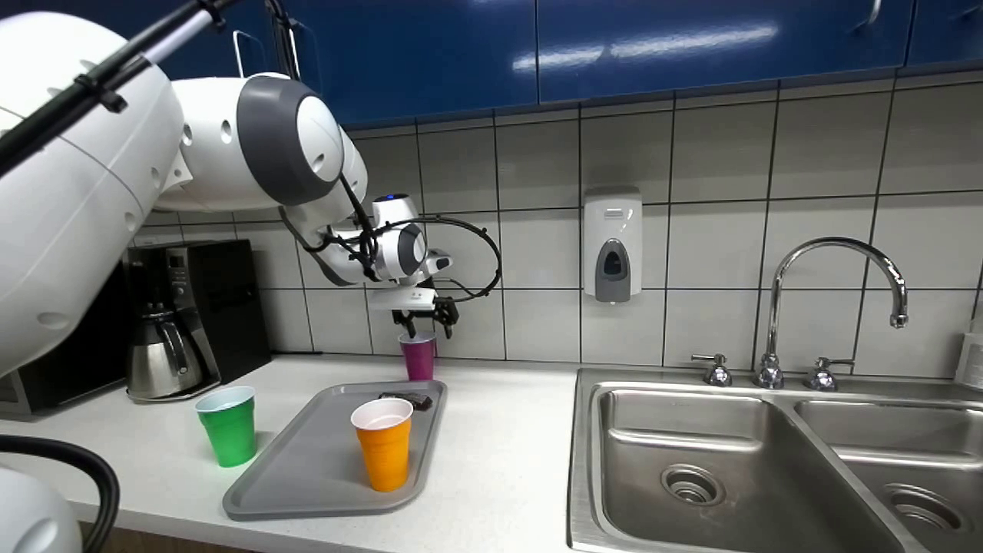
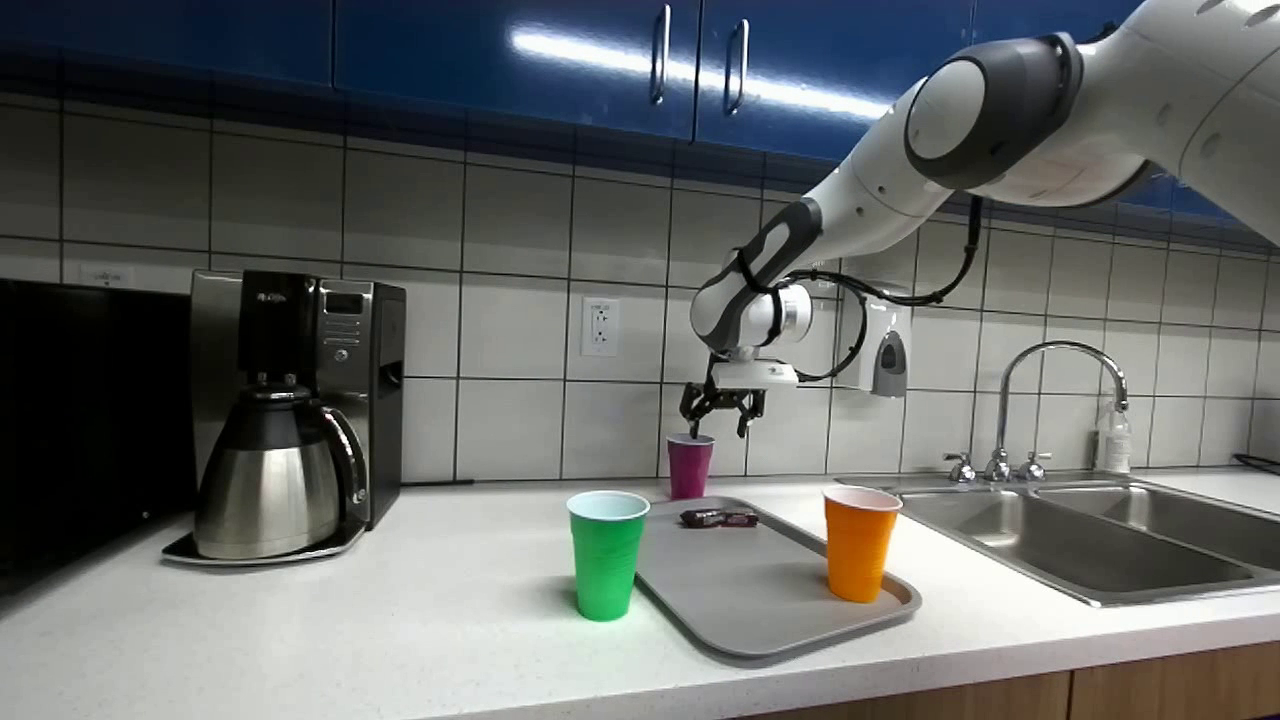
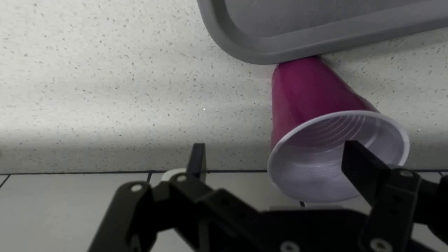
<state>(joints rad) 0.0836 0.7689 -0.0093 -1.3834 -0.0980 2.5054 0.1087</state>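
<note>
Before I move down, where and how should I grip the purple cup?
Probably best from above, pinching the purple cup by its rim on the sink side: it stands upright, mouth up, and the open end effector has one finger at the mouth, the other outside.

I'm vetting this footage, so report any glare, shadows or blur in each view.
Both exterior views: bright streaks glare off the blue cabinets, and a soft shadow falls beside the green cup. Wrist view: dimmer overall; the counter darkens toward the wall, and the nearest parts of the claw look slightly soft.
</note>
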